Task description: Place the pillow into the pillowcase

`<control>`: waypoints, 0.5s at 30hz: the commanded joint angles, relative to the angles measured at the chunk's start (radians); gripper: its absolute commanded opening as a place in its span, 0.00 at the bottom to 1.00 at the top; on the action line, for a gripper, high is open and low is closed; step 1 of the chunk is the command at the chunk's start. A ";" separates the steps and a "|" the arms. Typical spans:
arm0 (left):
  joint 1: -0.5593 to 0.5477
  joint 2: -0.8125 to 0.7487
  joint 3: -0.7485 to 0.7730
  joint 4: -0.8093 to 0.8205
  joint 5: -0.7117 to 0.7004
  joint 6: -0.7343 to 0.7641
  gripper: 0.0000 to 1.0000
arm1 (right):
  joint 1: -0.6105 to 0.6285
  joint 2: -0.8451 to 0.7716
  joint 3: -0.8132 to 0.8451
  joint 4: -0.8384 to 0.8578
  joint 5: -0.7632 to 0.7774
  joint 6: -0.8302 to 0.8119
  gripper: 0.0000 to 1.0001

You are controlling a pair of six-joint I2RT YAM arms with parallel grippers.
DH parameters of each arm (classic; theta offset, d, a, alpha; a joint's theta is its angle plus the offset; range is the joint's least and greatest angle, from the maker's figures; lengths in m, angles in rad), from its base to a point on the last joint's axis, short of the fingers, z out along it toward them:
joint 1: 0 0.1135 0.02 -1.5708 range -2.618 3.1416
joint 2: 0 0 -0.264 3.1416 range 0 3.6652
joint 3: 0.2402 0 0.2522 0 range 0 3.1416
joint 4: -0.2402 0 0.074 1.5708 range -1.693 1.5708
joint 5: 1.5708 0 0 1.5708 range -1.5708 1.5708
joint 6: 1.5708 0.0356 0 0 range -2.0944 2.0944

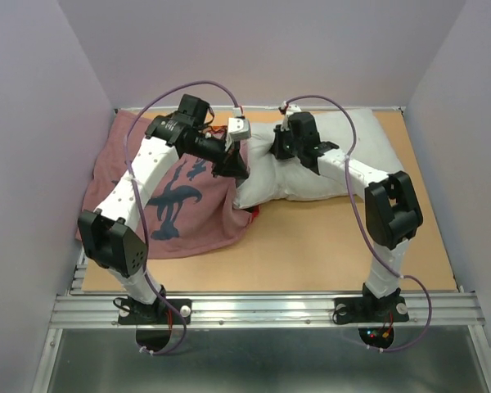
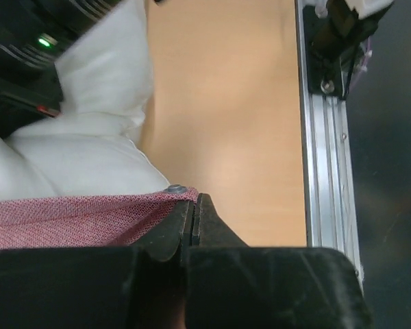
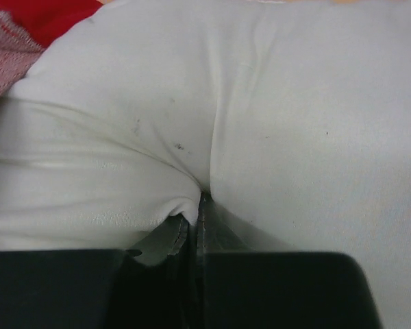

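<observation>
Top external view gives me the dull pinkish-red cloth pillowcase with dark blue brush characters, lying on the left of the tan wooden desk. The plump white rectangular fabric pillow lies just beside it toward the back, its near-left corner touching the pillowcase edge. My left gripper is pinched closed on the pillowcase hem. My right gripper is closed on a fold of pillow fabric.

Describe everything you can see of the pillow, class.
The pillow is plump, white, plain cloth with a few small dark specks, creased where the right gripper is shut on a pinched fold. It lies across the far right of the table, its left end against the raised edge of the pillowcase.
</observation>
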 commanded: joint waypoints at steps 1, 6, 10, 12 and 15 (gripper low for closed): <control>-0.033 -0.164 -0.131 -0.193 0.012 0.273 0.00 | -0.058 0.050 0.110 -0.074 0.073 0.137 0.01; -0.074 -0.283 -0.269 -0.170 -0.029 0.355 0.00 | -0.059 0.076 0.147 -0.103 0.059 0.175 0.00; -0.113 -0.267 -0.221 -0.148 0.047 0.324 0.00 | -0.036 0.099 0.139 -0.105 0.058 0.186 0.00; -0.130 -0.241 -0.172 -0.138 0.095 0.315 0.01 | -0.016 0.096 0.125 -0.103 0.070 0.183 0.01; -0.156 -0.204 -0.127 -0.114 0.150 0.268 0.01 | 0.008 0.113 0.119 -0.105 0.081 0.204 0.01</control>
